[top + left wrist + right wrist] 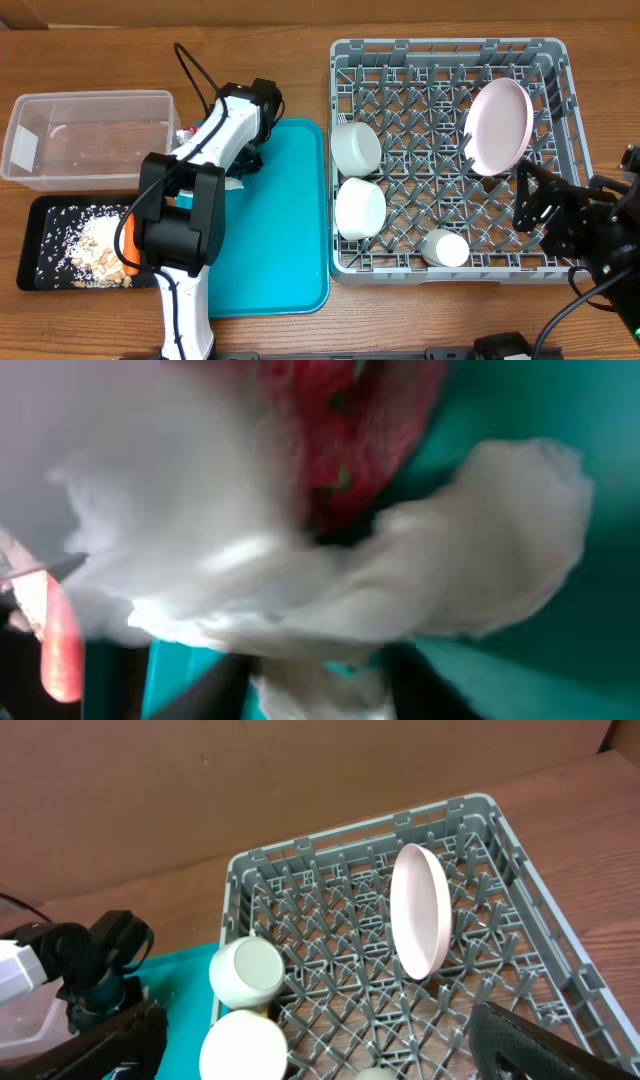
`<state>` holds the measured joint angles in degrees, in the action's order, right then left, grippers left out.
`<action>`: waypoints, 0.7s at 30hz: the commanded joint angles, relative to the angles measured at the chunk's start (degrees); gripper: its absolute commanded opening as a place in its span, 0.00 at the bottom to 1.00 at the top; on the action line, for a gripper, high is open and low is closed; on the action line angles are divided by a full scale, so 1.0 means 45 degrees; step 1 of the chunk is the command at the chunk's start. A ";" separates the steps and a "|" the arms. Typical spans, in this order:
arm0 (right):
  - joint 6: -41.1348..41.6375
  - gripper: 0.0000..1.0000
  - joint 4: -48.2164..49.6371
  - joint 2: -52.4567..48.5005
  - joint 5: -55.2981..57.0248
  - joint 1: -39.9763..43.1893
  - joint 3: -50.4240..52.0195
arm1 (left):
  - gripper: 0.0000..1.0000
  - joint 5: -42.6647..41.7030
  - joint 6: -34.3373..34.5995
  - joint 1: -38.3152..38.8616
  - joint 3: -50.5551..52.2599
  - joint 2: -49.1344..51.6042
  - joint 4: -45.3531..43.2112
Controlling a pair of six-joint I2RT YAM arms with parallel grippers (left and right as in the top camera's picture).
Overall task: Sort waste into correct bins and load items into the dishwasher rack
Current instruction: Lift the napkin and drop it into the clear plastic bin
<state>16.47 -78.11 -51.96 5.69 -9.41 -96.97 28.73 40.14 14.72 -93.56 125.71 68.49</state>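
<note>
Hovering over the teal tray [285, 240], the left gripper [243, 150] has the unsorted napkin [400, 590] and red wrapper [345, 430] directly before it; its fingers are partly open; whether they are moving cannot be determined. Nearby, food bits [95, 240] and carrot [128, 262] lie in the black tray [40, 225]. Farthest, plate [497, 125], bowls [355, 147] and cup [445, 247] sit in the rack [450, 50] beside the spread, empty right gripper [530, 200].
</note>
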 commanded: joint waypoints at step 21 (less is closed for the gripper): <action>-0.0044 1.00 0.0627 0.0068 0.0636 0.0034 -0.0029 | 0.04 0.0189 -0.0816 -0.3308 -0.5430 -0.2089 0.3594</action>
<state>16.47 -75.55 -51.96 7.90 -9.41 -96.97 29.04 37.71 6.74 -117.62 116.46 85.67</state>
